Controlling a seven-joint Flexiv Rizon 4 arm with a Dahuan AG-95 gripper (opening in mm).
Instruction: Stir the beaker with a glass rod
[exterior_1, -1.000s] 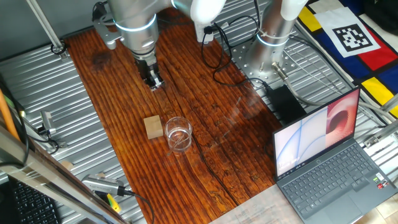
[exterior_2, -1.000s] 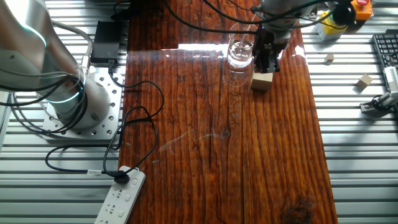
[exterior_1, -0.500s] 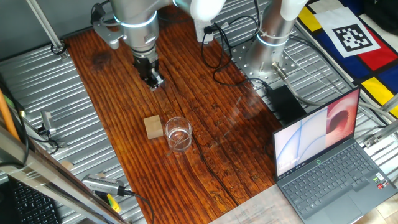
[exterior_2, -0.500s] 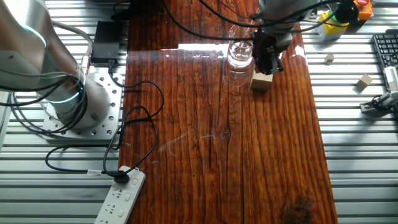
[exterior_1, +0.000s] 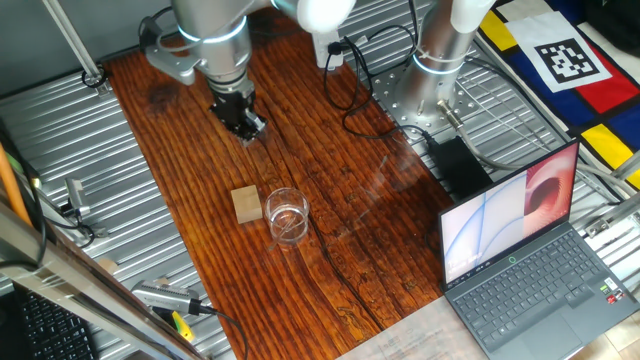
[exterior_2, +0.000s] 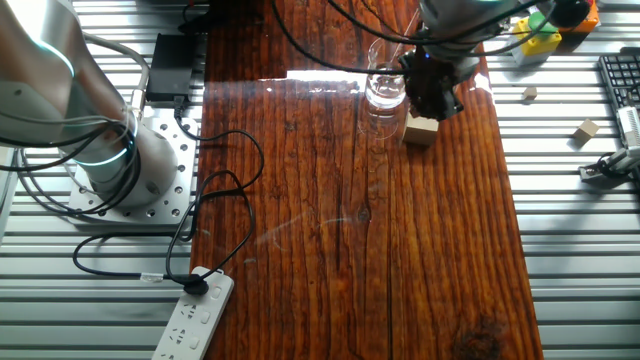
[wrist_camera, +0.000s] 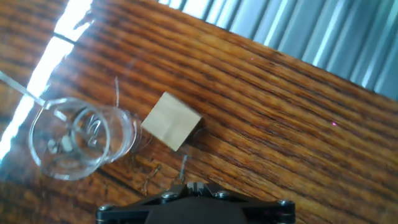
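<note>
The beaker (exterior_1: 286, 214) stood upright on the wooden surface (exterior_1: 330, 180), just right of a tan block (exterior_1: 246, 203), a thin glass rod (wrist_camera: 25, 93) leaning against its rim. The claw (exterior_1: 249, 126) hung well apart, farther back, jaws apparently pressed together and empty. Doing this well probably meant descending squarely over the rod, clear of the block.

A: Any writing you can read?
B: No words or numbers. A black-and-white square code marker (exterior_1: 565, 62) sits on the colour-blocked board (exterior_1: 598, 95).
A: The laptop (exterior_1: 530, 262)?
B: Its screen shows only shapes; the key legends are too small to read.
</note>
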